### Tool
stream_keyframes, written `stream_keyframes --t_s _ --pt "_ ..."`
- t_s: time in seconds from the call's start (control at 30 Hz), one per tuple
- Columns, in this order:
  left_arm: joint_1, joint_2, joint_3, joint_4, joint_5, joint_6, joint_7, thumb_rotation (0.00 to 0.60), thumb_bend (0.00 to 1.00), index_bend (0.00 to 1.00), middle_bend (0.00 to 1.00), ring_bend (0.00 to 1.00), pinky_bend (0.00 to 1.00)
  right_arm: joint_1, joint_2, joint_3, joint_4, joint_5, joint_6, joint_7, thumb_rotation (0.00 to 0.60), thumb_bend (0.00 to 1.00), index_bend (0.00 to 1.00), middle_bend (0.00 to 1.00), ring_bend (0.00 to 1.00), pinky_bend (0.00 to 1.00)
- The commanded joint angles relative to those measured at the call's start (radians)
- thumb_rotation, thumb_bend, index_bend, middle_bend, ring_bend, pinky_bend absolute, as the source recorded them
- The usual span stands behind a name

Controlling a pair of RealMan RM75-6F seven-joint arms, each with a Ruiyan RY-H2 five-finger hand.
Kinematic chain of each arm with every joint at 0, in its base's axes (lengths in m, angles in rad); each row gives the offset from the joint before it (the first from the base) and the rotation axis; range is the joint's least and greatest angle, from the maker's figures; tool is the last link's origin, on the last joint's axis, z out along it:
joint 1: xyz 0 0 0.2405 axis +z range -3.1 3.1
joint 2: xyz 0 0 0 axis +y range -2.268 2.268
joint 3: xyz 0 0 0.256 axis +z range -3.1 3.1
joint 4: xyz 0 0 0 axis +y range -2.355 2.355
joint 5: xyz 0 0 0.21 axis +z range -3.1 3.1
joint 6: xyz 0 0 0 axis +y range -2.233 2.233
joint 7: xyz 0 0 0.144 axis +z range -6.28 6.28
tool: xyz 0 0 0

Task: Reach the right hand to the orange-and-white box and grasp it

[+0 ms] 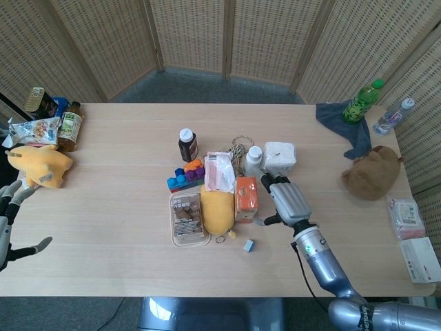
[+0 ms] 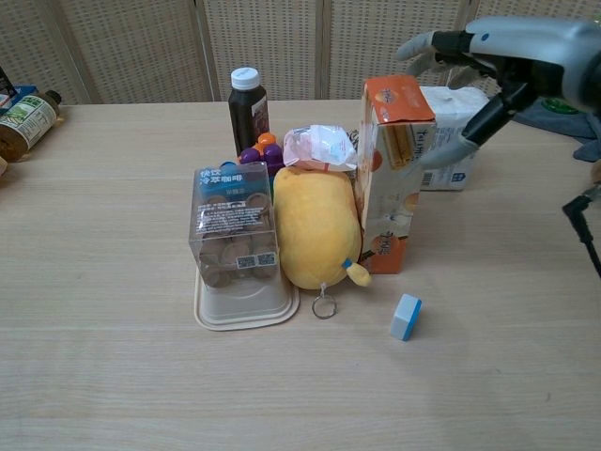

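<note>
Right hand is hovering just beside the orange-and-white box, on the box's right side, with its fingers spread apart and nothing between them. In the chest view the same hand is showing at the level of the box top, the thumb pointing down toward the box's right face and the other fingers reaching over behind it. Whether a fingertip is already touching the cardboard is hard to say from these angles; it looks as if a narrow gap is remaining.

The box is standing upright on the bench, in the middle cluster, so its long axis is vertical. It is lying to the left of the right hand, very near. On its other side the yellow plush toy is leaning against it, and the white tissue pack is sitting just behind the hand, so the free room for the fingers is only on the right and the front of the box.

The left hand is waiting at the far left edge of the bench, also open and holding nothing, well apart from the box. The right hand is therefore clearly the nearer one, and the coming move is probably a short shift leftward and a closing of the fingers around the tall sides.
</note>
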Motion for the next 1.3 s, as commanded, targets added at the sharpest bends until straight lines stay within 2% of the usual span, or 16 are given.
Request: stream_keyframes --t_s 0.03,0.3,0.4,0.43,0.47,0.53,0.6,0.7,0.8,1.07,1.3 --pt "-0.001 0.000 -0.002 0.001 -0.004 0.000 -0.002 0.600 0.00 0.17 0.00 0.00 0.00 0.051 -0.046 0.021 0.008 0.075 0.021 -0.054 0.600 0.00 0.00 0.00 0.00 0.00" --pt "-0.005 -0.002 -0.001 0.006 -0.005 -0.008 -0.002 0.600 0.00 0.17 0.00 0.00 0.00 0.101 -0.093 0.026 0.044 0.157 0.021 -0.058 0.600 0.00 0.00 0.00 0.00 0.00" --pt "-0.002 0.000 -0.003 0.006 -0.005 -0.001 -0.005 0.600 0.00 0.17 0.00 0.00 0.00 0.102 -0.099 0.026 0.057 0.159 0.023 -0.031 0.600 0.00 0.00 0.00 0.00 0.00" --pt "-0.003 0.000 -0.004 0.006 -0.007 -0.002 -0.006 0.600 0.00 0.17 0.00 0.00 0.00 0.100 -0.103 0.025 0.062 0.149 0.029 -0.022 0.600 0.00 0.00 0.00 0.00 0.03" --pt "-0.003 0.000 -0.004 0.007 -0.008 -0.002 -0.006 0.600 0.00 0.17 0.00 0.00 0.00 0.097 -0.105 0.022 0.068 0.139 0.035 -0.014 0.600 0.00 0.00 0.01 0.00 0.08" --pt "-0.003 0.000 -0.003 0.007 -0.007 -0.004 -0.006 0.600 0.00 0.17 0.00 0.00 0.00 0.093 -0.106 0.013 0.080 0.122 0.040 -0.001 0.600 0.00 0.07 0.13 0.10 0.28" --pt "-0.005 -0.001 -0.002 0.008 -0.007 -0.006 -0.006 0.600 0.00 0.17 0.00 0.00 0.00 0.088 -0.106 0.005 0.092 0.100 0.047 0.011 0.600 0.00 0.22 0.34 0.32 0.51" --pt "-0.004 -0.001 -0.001 0.008 -0.005 -0.006 -0.005 0.600 0.00 0.17 0.00 0.00 0.00 0.078 -0.113 -0.001 0.108 0.058 0.071 0.033 0.600 0.00 0.38 0.53 0.51 0.70" --pt "-0.003 -0.001 -0.002 0.006 -0.005 -0.003 -0.004 0.600 0.00 0.17 0.00 0.00 0.00 0.071 -0.116 -0.004 0.115 0.029 0.087 0.050 0.600 0.01 0.48 0.63 0.60 0.79" --pt "-0.002 0.002 0.000 0.005 -0.001 -0.003 -0.010 0.600 0.00 0.17 0.00 0.00 0.00 0.066 -0.090 0.006 0.083 -0.010 0.122 0.039 0.600 0.02 0.55 0.69 0.64 0.82" --pt "-0.002 0.006 -0.002 0.006 -0.004 -0.003 -0.017 0.600 0.00 0.17 0.00 0.00 0.00 0.088 -0.012 0.067 -0.026 0.003 0.176 -0.059 0.600 0.01 0.55 0.69 0.64 0.82"
